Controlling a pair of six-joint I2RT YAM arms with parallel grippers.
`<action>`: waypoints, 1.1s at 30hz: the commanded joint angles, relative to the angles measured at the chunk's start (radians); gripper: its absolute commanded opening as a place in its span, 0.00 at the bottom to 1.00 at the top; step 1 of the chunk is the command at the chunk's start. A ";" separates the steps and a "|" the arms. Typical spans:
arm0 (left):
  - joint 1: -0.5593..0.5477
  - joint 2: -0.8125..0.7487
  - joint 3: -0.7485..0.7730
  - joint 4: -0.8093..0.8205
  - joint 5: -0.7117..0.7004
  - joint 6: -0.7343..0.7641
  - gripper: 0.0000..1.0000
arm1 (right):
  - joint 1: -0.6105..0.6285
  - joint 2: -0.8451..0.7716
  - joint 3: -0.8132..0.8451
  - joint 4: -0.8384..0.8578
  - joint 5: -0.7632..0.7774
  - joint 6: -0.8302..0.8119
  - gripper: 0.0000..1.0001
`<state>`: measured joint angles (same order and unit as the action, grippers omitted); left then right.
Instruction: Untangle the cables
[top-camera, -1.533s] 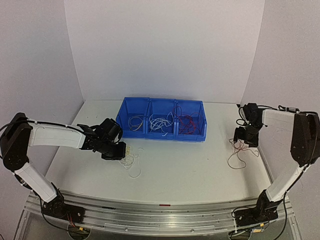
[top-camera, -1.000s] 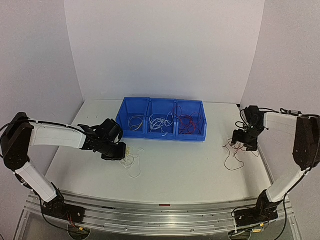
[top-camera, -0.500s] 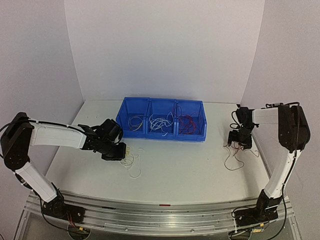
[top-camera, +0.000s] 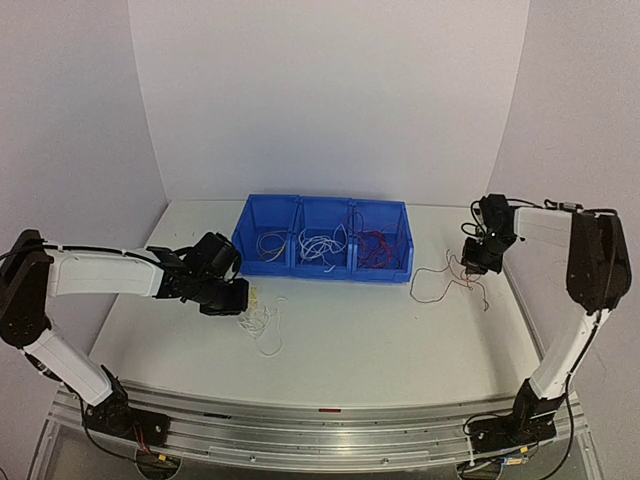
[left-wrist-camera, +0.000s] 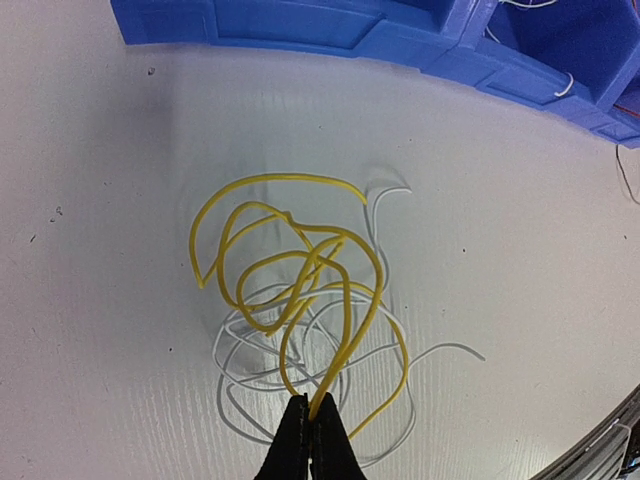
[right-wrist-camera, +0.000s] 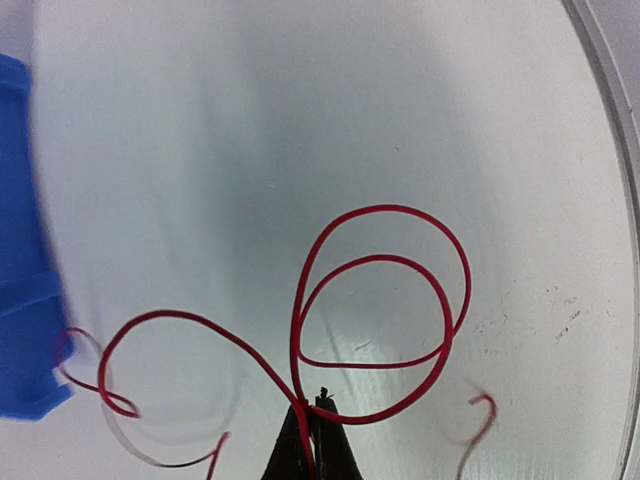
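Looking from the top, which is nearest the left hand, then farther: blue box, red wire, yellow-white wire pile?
1. The thin yellow and white wire pile, right at the left hand.
2. The blue plastic three-part box, farther back, mid-table.
3. The thin red wire, far right, in the right hand.

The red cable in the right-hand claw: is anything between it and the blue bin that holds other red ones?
Nothing visible. The right gripper is shut on the red cable, and only bare table lies between it and the blue bin, whose own wall it would have to clear.
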<state>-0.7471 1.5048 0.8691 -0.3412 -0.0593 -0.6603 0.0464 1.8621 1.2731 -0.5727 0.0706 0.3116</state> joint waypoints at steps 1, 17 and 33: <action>-0.003 -0.051 -0.016 0.005 -0.027 -0.017 0.00 | 0.029 -0.273 0.030 -0.007 -0.203 0.012 0.00; -0.003 -0.066 -0.071 0.037 -0.021 -0.054 0.01 | 0.274 -0.175 0.486 0.039 -0.299 0.050 0.00; -0.003 -0.109 -0.051 0.000 -0.036 -0.059 0.75 | 0.275 0.333 0.775 0.074 -0.282 0.041 0.00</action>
<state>-0.7471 1.4507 0.7963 -0.3335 -0.0700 -0.7105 0.3214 2.1487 1.9945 -0.5148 -0.2680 0.3884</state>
